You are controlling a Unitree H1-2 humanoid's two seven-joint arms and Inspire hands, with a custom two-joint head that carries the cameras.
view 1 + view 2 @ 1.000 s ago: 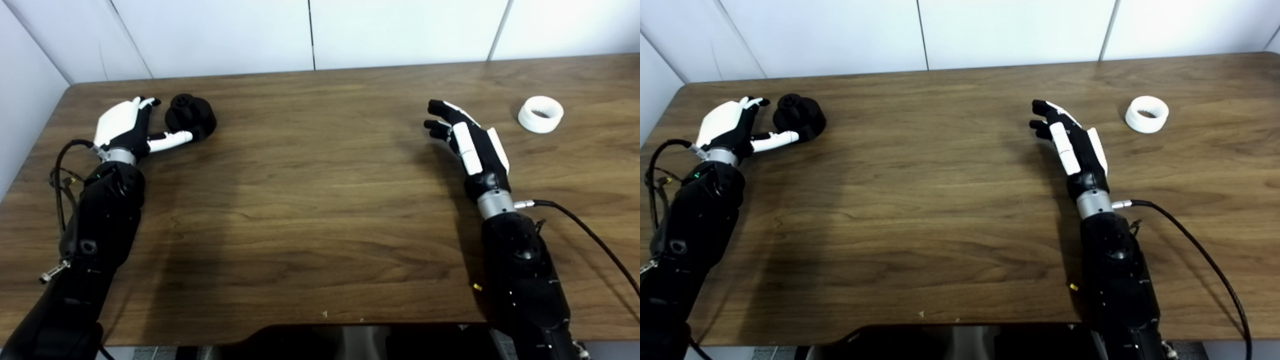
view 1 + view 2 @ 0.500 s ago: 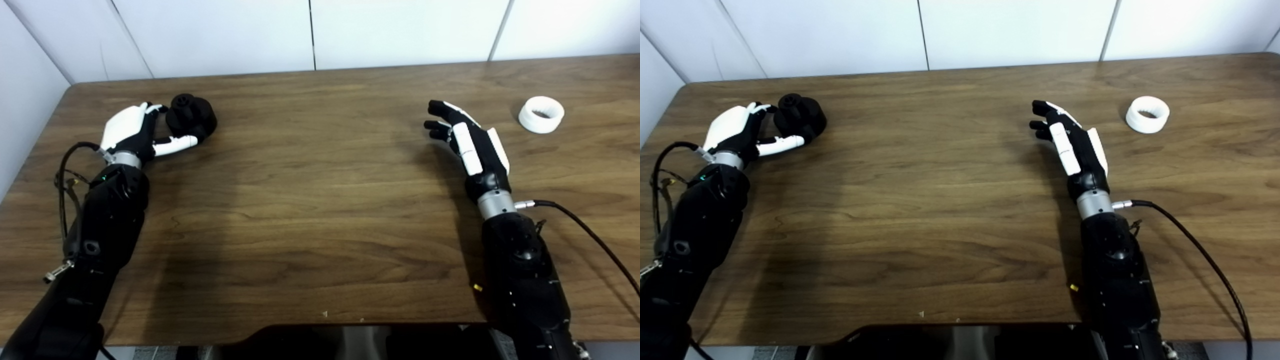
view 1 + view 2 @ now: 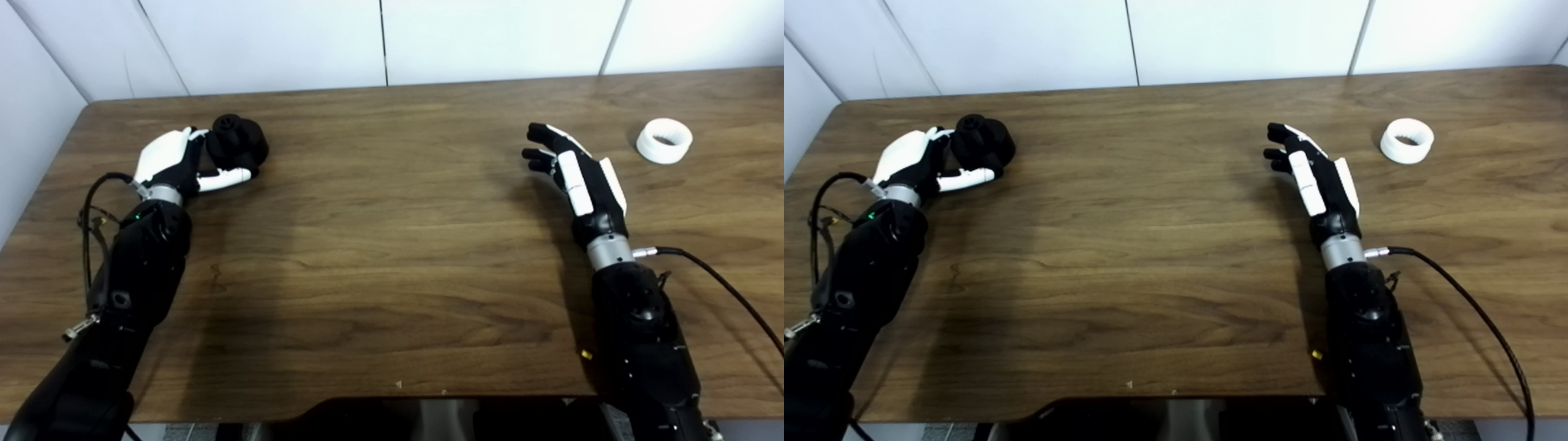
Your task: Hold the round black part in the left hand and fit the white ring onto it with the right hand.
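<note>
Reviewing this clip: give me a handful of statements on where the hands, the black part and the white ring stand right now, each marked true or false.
1. The white ring lies on the table with nothing touching it. True.
2. The right hand holds the white ring. False: it is open and empty, well to the ring's left.
3. The left hand is at the round black part, thumb in front of it and fingers at its left side. True.
4. The ring is already fitted on the black part. False: they sit at opposite ends of the table.
5. The black part lies near the table's front edge. False: it is at the far left, near the wall.
</note>
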